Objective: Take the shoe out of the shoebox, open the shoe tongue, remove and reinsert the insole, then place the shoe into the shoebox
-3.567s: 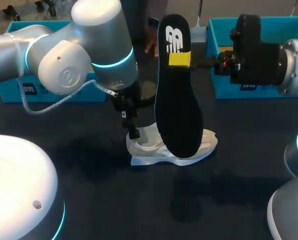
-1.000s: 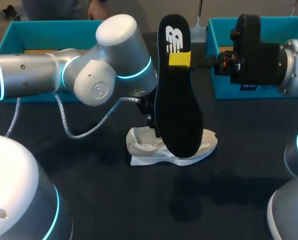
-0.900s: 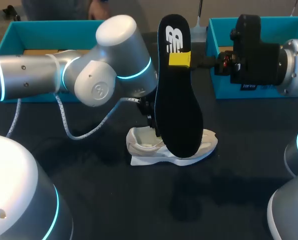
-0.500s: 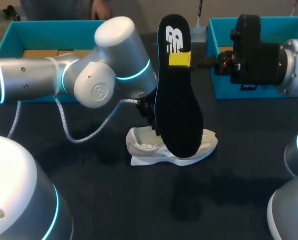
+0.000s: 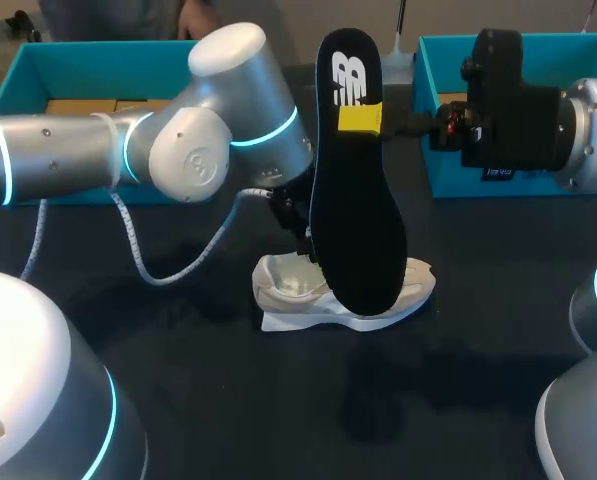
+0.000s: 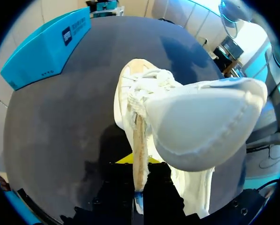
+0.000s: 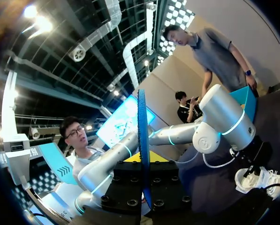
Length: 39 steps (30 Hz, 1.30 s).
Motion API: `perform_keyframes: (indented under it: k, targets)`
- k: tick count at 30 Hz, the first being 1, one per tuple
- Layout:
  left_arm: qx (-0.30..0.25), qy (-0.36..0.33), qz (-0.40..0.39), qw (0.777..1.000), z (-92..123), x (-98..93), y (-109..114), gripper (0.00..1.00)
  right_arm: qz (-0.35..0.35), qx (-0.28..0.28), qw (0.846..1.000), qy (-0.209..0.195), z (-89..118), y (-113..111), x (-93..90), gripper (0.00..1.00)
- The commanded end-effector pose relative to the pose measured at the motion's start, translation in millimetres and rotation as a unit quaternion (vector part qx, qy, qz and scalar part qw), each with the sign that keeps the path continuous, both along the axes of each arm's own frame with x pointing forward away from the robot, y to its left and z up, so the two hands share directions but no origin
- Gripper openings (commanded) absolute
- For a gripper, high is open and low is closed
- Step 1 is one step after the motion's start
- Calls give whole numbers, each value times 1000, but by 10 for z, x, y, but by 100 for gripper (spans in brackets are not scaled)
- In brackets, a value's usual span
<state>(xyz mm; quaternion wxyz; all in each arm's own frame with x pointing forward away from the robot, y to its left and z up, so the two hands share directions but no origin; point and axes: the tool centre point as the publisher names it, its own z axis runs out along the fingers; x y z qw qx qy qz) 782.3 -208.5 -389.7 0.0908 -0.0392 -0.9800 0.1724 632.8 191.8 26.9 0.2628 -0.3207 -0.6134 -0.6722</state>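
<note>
A white shoe lies on the dark table, partly hidden behind a black insole. The insole stands upright in the air, and my right gripper is shut on its upper part, with one yellow tip showing. In the right wrist view the insole runs edge-on between the fingers of the right gripper. My left gripper reaches down to the shoe behind the insole. In the left wrist view the left gripper is shut on the side edge of the shoe's opening, beside the tongue, which is lifted off the laces of the shoe.
A teal shoebox stands at the back left and a second teal box at the back right, behind my right wrist. A grey cable hangs from my left arm over the table.
My left gripper has closed on the side edge of the shoe's opening, and the left arm has shifted down and sideways. The right arm and the insole have stayed still.
</note>
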Motion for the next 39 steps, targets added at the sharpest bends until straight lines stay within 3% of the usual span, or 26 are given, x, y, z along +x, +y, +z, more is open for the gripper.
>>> perform_keyframes:
  k: [1, 13, 16, 23, 32, 39]
  targets:
    - [12, 24, -35, 999, 22, 56, -74, 0, -1, 1, 1000, 0, 0, 36, 12, 0]
    - [-9, 77, -197, 977, 282, 63, 21, 0, -1, 1, 1000, 0, 0, 36, 12, 0]
    - [-12, 92, -241, 966, 326, 70, 53, 0, -1, 1, 1000, 0, 0, 36, 12, 0]
    - [39, 116, -358, 926, 442, -28, 47, 0, -1, 1, 1000, 0, 0, 36, 12, 0]
    - [31, 118, -429, 895, 669, 45, 201, 0, -1, 1, 1000, 0, 0, 36, 12, 0]
    - [24, 108, -414, 903, 782, 92, 310, 0, -1, 1, 1000, 0, 0, 36, 12, 0]
